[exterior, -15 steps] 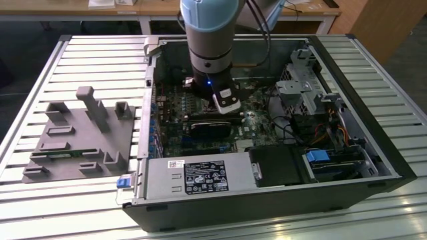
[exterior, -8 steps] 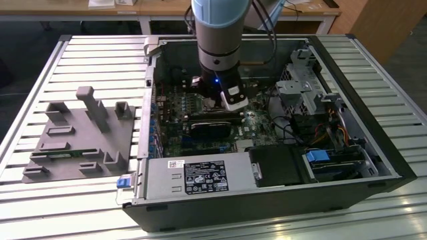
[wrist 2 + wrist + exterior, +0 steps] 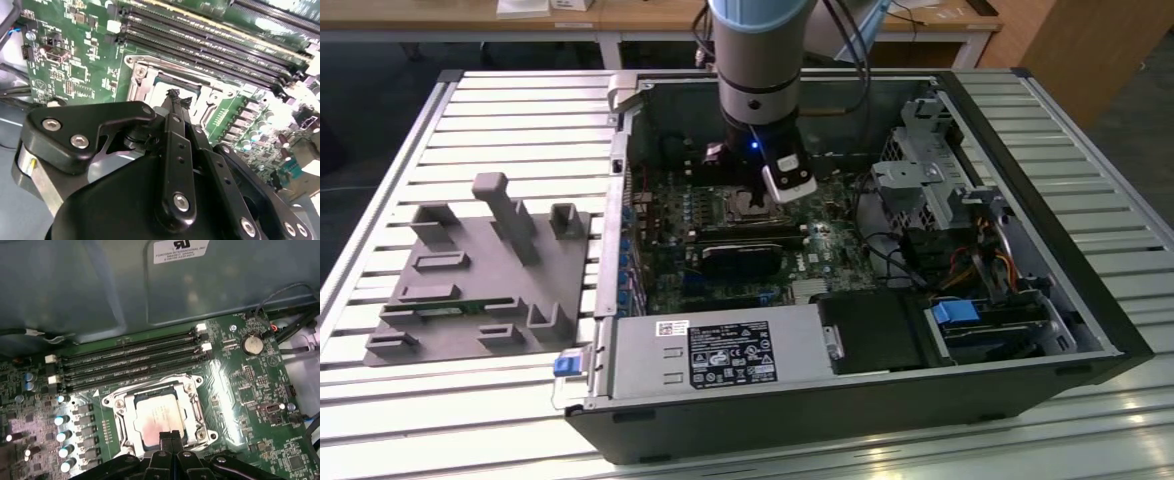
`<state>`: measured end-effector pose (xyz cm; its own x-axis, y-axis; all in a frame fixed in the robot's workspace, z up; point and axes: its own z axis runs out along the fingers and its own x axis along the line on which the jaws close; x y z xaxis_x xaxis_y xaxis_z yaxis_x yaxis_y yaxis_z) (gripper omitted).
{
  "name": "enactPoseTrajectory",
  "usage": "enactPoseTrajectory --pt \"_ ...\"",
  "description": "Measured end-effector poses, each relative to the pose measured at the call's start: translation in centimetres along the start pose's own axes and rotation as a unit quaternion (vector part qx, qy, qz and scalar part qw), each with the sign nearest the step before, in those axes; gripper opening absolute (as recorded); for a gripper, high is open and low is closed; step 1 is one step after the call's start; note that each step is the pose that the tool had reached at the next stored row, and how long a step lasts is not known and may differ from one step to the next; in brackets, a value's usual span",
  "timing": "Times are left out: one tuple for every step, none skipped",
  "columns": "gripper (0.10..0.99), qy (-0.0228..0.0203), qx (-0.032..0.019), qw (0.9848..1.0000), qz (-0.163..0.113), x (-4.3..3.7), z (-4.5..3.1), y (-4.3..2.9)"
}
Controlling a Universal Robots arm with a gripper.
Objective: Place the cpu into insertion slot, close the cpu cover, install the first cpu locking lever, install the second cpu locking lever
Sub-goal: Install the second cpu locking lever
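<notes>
**A:** Where was the cpu (image 3: 159, 416) sitting at that moment?

**B:** It lay flat in the insertion slot (image 3: 116, 404), just below the middle of the first wrist view. Its dull silver top showed through the square window of the cpu cover (image 3: 196, 412), which lay down around it like a frame.

**A:** And the hand?

**B:** The hand (image 3: 170, 437) was at the bottom centre of that frame, its black fingertips pressed together with no gap showing and nothing between them. So it was clenched and empty. The tips overlapped the lower edge of the chip in the picture; I couldn't tell whether they touched the metal or hung just above it.

**A:** Did the second wrist view agree?

**B:** Yes. There the hand (image 3: 173, 96) rose from the lower half of the frame, with the fingers (image 3: 176, 150) closed into one narrow black blade. The tip sat over the socket's silver frame near the centre, with the long black memory slots (image 3: 210, 45) running across the upper right.

**A:** And from outside?

**B:** In the exterior view the arm (image 3: 757, 60) came down from the top centre into the open computer case (image 3: 1067, 330), which rested on a slatted counter (image 3: 520, 110). The green circuit board (image 3: 841, 235) lay under it, the socket in the middle of the frame. A grey power-supply box (image 3: 707, 355) sat along the lower edge of the case, and a grey fixture (image 3: 474, 275) stood at the left of the frame, well apart.
</notes>
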<state>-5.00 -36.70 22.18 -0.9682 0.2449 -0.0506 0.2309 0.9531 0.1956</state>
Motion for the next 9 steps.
enactPoseTrajectory --pt "0.102 -0.0004 0.0025 1.0 0.0 -0.05 0.04 0.16" --pt "0.102 -0.0008 0.0047 1.0 0.0 -0.07 0.07 0.29" --pt "0.102 -0.0011 0.0065 1.0 -0.001 -0.07 0.08 0.37" --pt "0.102 -0.0011 0.0067 1.0 -0.001 -0.07 0.08 0.37" --pt "0.102 -0.0011 0.0067 1.0 -0.001 -0.07 0.08 0.37" --pt "0.102 -0.0012 0.0067 1.0 -0.001 -0.07 0.08 0.38" --pt "0.102 -0.0012 0.0067 1.0 -0.001 -0.08 0.08 0.38" --pt "0.102 -0.0011 0.0067 1.0 -0.001 -0.08 0.08 0.38" --pt "0.102 -0.0012 0.0068 1.0 -0.001 -0.08 0.08 0.38"
